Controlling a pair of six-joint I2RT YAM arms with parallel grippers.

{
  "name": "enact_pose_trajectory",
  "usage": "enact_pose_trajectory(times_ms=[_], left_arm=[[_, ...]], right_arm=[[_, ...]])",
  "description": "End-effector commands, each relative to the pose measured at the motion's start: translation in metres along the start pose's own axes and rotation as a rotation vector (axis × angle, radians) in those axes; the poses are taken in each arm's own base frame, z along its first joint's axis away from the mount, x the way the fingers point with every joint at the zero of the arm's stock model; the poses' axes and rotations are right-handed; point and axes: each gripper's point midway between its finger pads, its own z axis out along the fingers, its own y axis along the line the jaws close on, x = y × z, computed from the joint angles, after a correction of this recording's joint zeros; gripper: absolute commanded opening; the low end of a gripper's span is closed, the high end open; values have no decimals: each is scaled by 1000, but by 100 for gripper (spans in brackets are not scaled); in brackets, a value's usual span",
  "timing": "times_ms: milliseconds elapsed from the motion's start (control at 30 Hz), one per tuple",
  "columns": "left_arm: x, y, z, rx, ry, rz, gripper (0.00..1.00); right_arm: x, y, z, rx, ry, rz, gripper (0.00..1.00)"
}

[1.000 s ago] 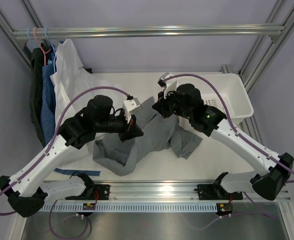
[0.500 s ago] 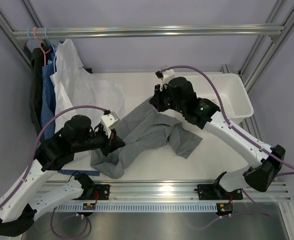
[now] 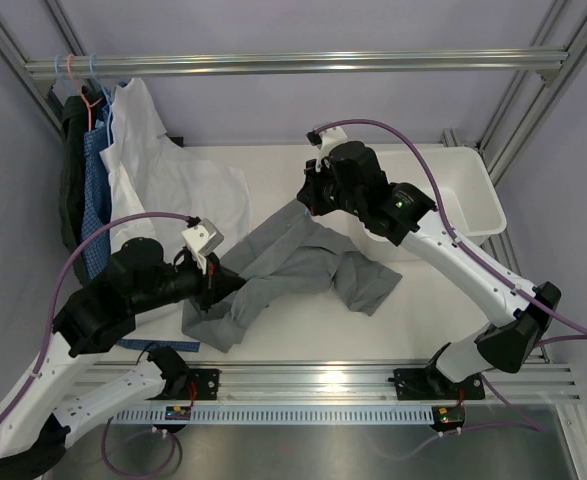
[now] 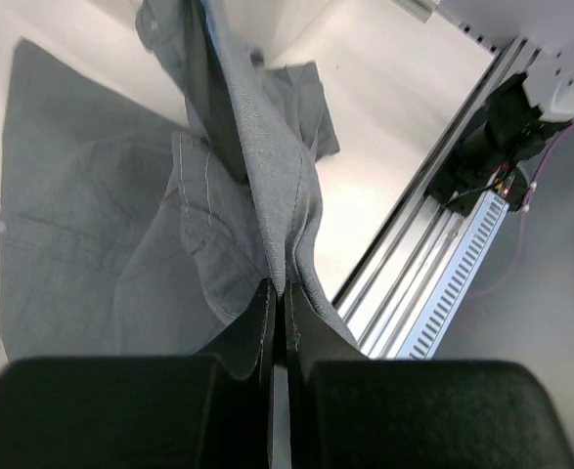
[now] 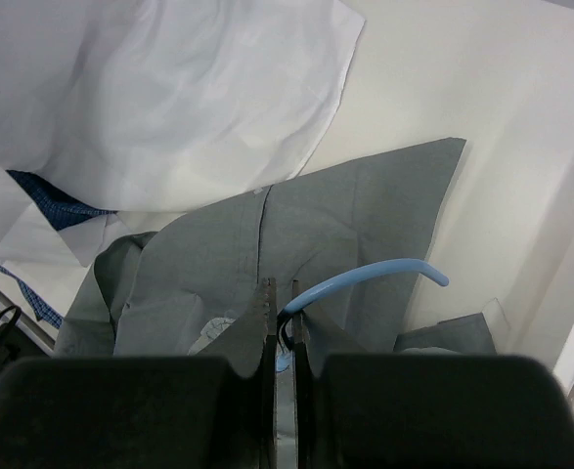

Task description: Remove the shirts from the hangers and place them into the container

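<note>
Across the middle of the white surface [image 3: 413, 320] the grey shirt [image 3: 293, 265] lies pulled out on a slant, from the near left up toward the far centre, with one loose part flopped out to the right. At its near-left end the left gripper [image 3: 219, 285] has its jaws pressed together on a bunched fold of the grey cloth; the left wrist view shows the fabric rising in a ridge straight from the closed tips. At the far end the right gripper [image 3: 309, 200] has its jaws all but together, pinching a light blue hanger [image 5: 365, 276] whose curved wire arcs out to the right over the grey cloth.

The container [image 3: 463, 185] sits at the far right of the surface, apart from the shirt, and the right arm crosses over its near-left corner, hiding that part from above. A purple cable [image 3: 393, 150] loops over the same arm.

Along the left side, an aluminium rail [image 3: 293, 64] carries a pinkish-orange hanger [image 3: 70, 65] and thin blue hooks [image 3: 91, 68]. From them hang a dark shirt [image 3: 71, 200], a blue checked shirt [image 3: 95, 190] and a white shirt [image 3: 163, 170]. The white shirt's lower part spreads onto the surface just beside the grey shirt's far-left edge. The left arm covers the lower ends of the hanging shirts.
</note>
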Motion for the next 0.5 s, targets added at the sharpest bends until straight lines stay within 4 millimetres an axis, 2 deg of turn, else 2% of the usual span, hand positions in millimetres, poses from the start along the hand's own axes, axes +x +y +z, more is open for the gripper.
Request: enact_pose_trajectory(times_ms=[0, 200, 333, 467], left_arm=[[-29, -21, -21, 67, -58, 6, 0], [-36, -26, -25, 84, -36, 16, 0], [-48, -24, -29, 62, -81, 20, 0], [-42, -33, -25, 114, -46, -10, 0]], right_arm=[[-24, -32, 7, 143, -91, 20, 0], [-21, -39, 18, 194, -85, 43, 0], [-21, -44, 24, 222, -84, 48, 0], [-23, -54, 27, 296, -88, 65, 0]])
